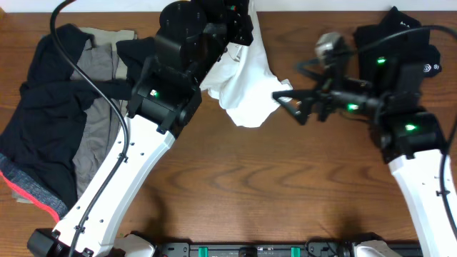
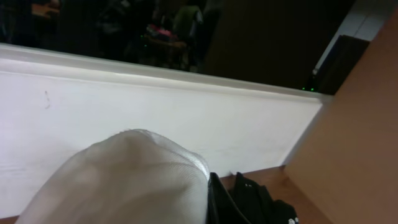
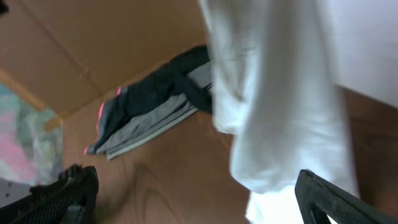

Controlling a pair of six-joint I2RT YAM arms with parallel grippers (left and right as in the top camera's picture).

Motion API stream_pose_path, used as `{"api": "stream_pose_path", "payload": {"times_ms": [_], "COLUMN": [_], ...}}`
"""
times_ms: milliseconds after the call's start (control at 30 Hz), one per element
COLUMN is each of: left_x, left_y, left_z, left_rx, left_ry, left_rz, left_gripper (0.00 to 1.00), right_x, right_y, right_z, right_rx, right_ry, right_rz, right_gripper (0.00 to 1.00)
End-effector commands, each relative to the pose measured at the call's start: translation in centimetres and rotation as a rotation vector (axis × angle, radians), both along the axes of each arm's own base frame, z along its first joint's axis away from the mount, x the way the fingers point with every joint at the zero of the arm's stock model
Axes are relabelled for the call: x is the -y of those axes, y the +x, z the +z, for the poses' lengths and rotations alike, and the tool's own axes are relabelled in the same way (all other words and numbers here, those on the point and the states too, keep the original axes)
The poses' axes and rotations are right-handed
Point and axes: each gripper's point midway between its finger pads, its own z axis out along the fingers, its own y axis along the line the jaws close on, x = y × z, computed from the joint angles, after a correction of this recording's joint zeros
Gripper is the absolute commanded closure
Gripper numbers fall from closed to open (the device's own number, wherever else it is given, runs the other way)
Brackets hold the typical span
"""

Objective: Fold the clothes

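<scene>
Left arm (image 1: 136, 164) stretched far forward, right pincer (image 1: 288, 107) splayed wide, aimed leftward.

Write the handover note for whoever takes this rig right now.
Left gripper: seems to hold the white garment lifted at the far edge of the table; its jaws are hidden by cloth.
Right gripper: open, empty, pointed at the garment's lower edge.
Dark and grey clothes lie heaped on the left; black cloth lies behind the right arm.
Done: black garment folded at the back right.
Left to do: spread and fold the white garment, then the rest.
</scene>
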Motion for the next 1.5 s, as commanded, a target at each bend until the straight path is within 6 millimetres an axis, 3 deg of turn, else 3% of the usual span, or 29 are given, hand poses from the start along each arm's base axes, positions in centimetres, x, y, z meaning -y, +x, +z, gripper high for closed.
{"api": "stream_pose_path", "payload": {"times_ms": [0, 300, 567, 667, 767, 900, 1100, 1333, 1467], "left_x": [-0.8, -1.9, -4.1, -4.3, -5.0, -5.3, -5.3, -4.9, -4.8], "left_y": [-0.3, -2.1, -2.8, -2.9, -2.5, -2.3, -2.3, -2.4, -2.5], "left_z": [2.1, 4.5, 6.2, 6.2, 5.7, 5.3, 5.0, 3.5, 2.2], "left_rx": [0.051, 0.099, 0.126, 0.129, 0.112, 0.099, 0.087, 0.034, -0.010], "left_ry": [-0.008, -0.035, -0.056, -0.050, -0.038, -0.030, -0.022, 0.008, 0.038], "left_rz": [0.025, 0.031, 0.124, 0.133, 0.181, 0.196, 0.195, 0.178, 0.168], "left_gripper": [0.94, 0.94, 0.94, 0.94, 0.94, 0.94, 0.94, 0.94, 0.94], "right_x": [-1.8, -6.5, -10.5, -11.7, -12.4, -11.0, -6.0, -3.0, -1.7], "right_y": [1.0, 3.2, 2.3, 1.8, 1.6, 3.7, 8.2, 12.7, 15.3], "right_z": [-1.3, -6.7, -10.0, -10.8, -10.3, -10.9, -11.5, -9.6, -10.3], "right_rx": [0.024, -0.127, -0.271, -0.303, -0.286, -0.263, -0.182, -0.029, 0.001], "right_ry": [-0.081, -0.130, -0.120, -0.115, -0.100, -0.136, -0.223, -0.197, -0.177], "right_rz": [-0.041, -0.093, -0.060, -0.045, -0.039, -0.174, -0.467, -0.589, -0.655], "right_gripper": [0.01, 0.08, 0.11, 0.12, 0.12, 0.14, 0.19, 0.22, 0.22]}}
